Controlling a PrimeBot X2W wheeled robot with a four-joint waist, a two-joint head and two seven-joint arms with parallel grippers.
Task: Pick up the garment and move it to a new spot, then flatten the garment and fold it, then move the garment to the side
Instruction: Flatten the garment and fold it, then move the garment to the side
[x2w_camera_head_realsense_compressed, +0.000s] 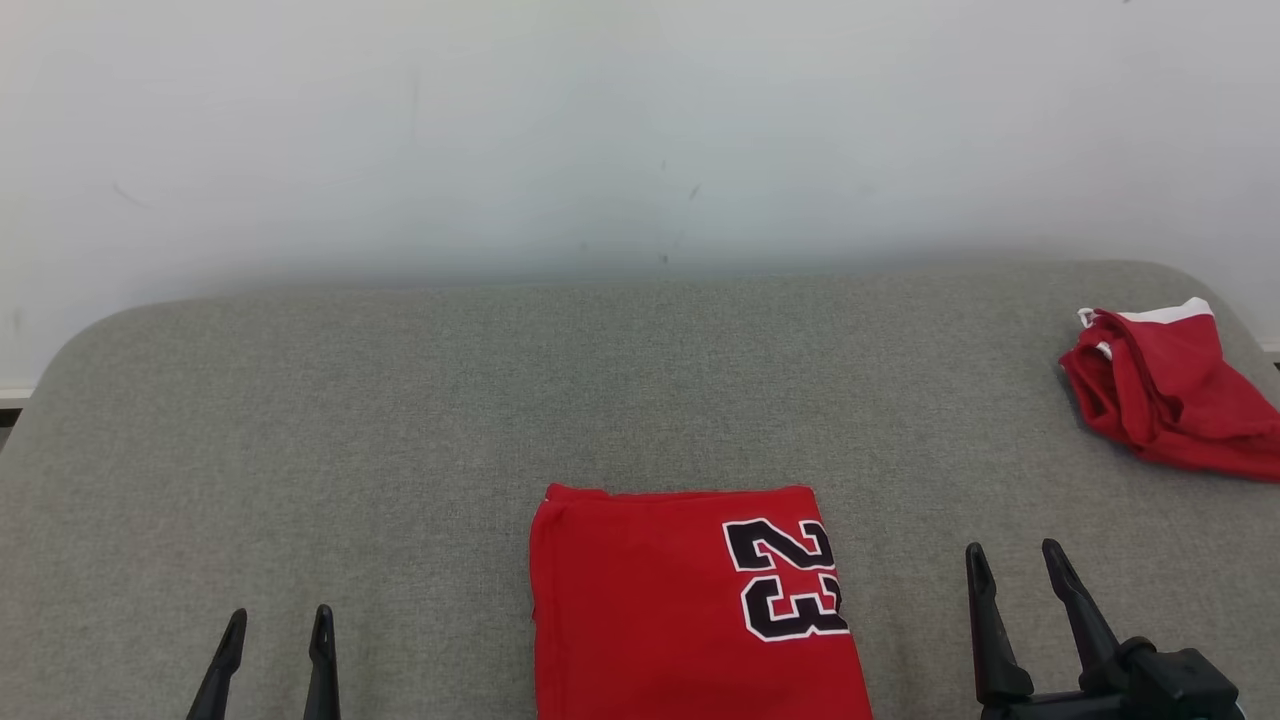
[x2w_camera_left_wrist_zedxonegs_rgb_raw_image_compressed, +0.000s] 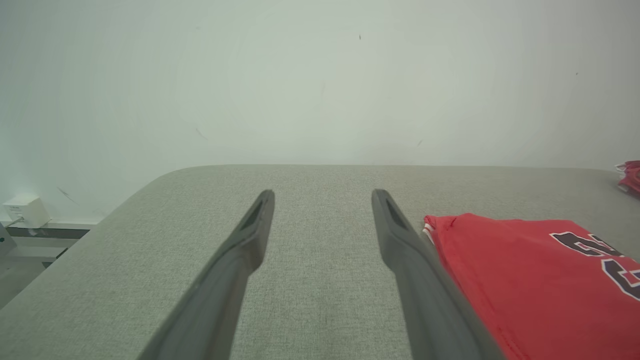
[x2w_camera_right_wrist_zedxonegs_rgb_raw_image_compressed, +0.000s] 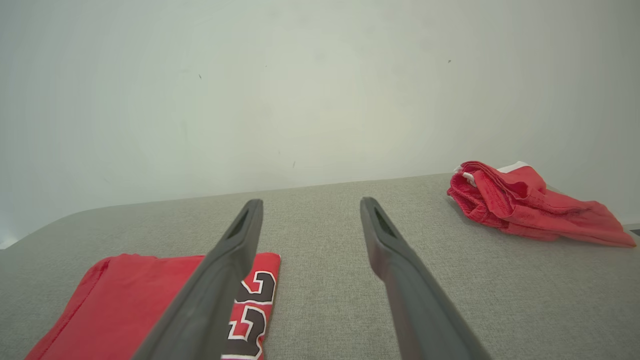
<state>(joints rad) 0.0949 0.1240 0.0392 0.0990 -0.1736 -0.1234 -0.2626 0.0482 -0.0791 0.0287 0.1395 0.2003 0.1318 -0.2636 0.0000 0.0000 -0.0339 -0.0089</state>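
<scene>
- Left gripper (x2w_camera_head_realsense_compressed: 280, 612): fingers spread wide, empty, over the table (x2w_camera_head_realsense_compressed: 400, 420) left of the garment (x2w_camera_head_realsense_compressed: 650, 610).
- Right gripper (x2w_camera_head_realsense_compressed: 1013, 548): fingers wide apart, holding nothing, right of the garment.
- Garment: red, folded into a flat rectangle, black "23" edged white, near edge, centre.
- Table: grey woven fabric, rounded corners.
- Crumpled red cloth (x2w_camera_head_realsense_compressed: 1165, 390), white trim, far right.

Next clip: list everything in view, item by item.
folded red garment numbered 23: one, red, table's near middle
crumpled red garment with white trim: one, red, table's far right
grey fabric-covered table: one, grey, under both garments
plain wall: one, white, behind table
small box: one, white, by wall past table's left end
left gripper: one, dark, open, empty, head view's lower left
right gripper: one, dark, open, empty, head view's lower right
</scene>
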